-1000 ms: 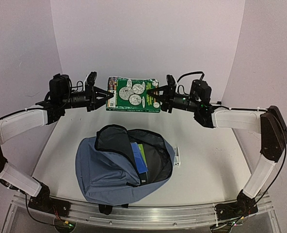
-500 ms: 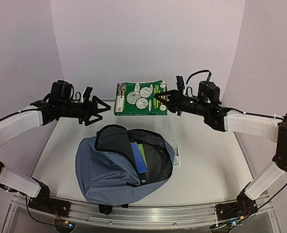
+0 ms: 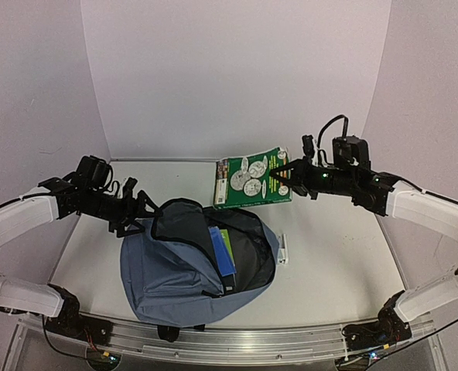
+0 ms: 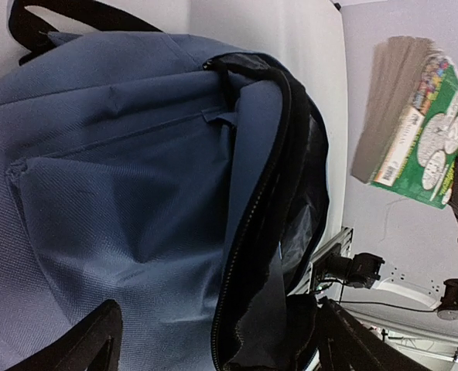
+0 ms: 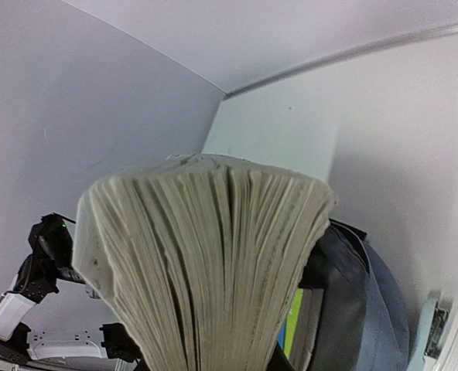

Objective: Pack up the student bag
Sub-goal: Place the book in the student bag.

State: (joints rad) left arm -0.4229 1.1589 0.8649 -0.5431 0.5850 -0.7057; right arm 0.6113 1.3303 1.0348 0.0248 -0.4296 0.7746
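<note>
The backpack (image 3: 175, 278) lies on the table (image 3: 329, 255) towards the near edge, roughly midway between the two arms. Its main zip is open and the mouth gapes upward, showing the black lining. A blue notebook (image 3: 223, 251) stands inside it, with something lime green (image 3: 228, 241) just behind. The front pocket panel faces the near left, and a black strap pokes out under the bottom edge.

The left gripper (image 3: 140, 212) hangs low, just beside the left rim of the bag's mouth. Its fingers are spread wide and hold nothing. From the left wrist view one finger stands on each side of the zipped rim, but I cannot tell whether either touches the fabric.

Above the far edge of the bag, a green book (image 3: 251, 182) with round coin-like pictures on its cover is held up in the air, tilted. The right gripper (image 3: 285, 178) is clamped on its right edge. The right wrist view is filled with the book's fanned page edges.

A small white object (image 3: 283, 249) lies on the table just right of the bag.
</note>
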